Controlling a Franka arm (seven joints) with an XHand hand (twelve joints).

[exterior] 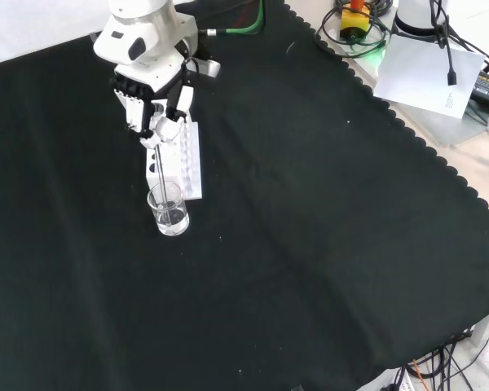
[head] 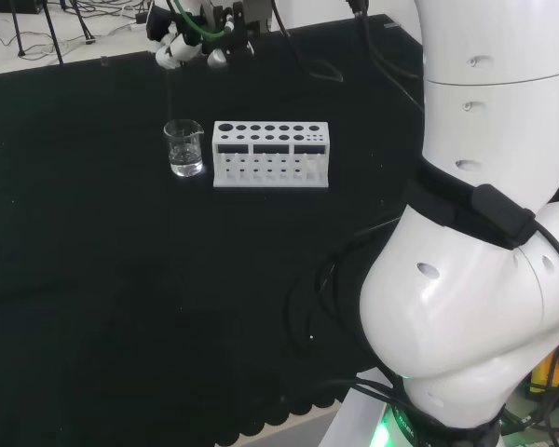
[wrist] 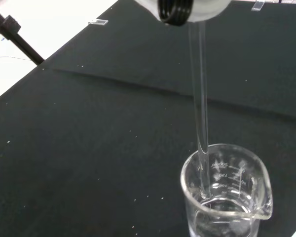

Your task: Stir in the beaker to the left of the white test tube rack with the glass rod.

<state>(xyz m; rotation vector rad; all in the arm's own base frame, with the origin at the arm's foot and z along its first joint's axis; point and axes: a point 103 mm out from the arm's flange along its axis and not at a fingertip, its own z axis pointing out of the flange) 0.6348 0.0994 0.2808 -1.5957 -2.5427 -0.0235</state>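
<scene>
Now high over the beaker (exterior: 169, 209), with the hand (exterior: 159, 102) curled round the top of the rod (wrist: 201, 118). Hanging straight down, tip inside the beaker, near its wall. Some clear water at the bottom of the beaker. Just left of the white rack (head: 271, 154) in the head view, standing upright on the black tabletop (exterior: 310, 244).

Black cloth (exterior: 326, 244) covers the bench; pale floor, cables (head: 37, 28) and perhaps tripod legs (wrist: 15, 37) beyond.
</scene>
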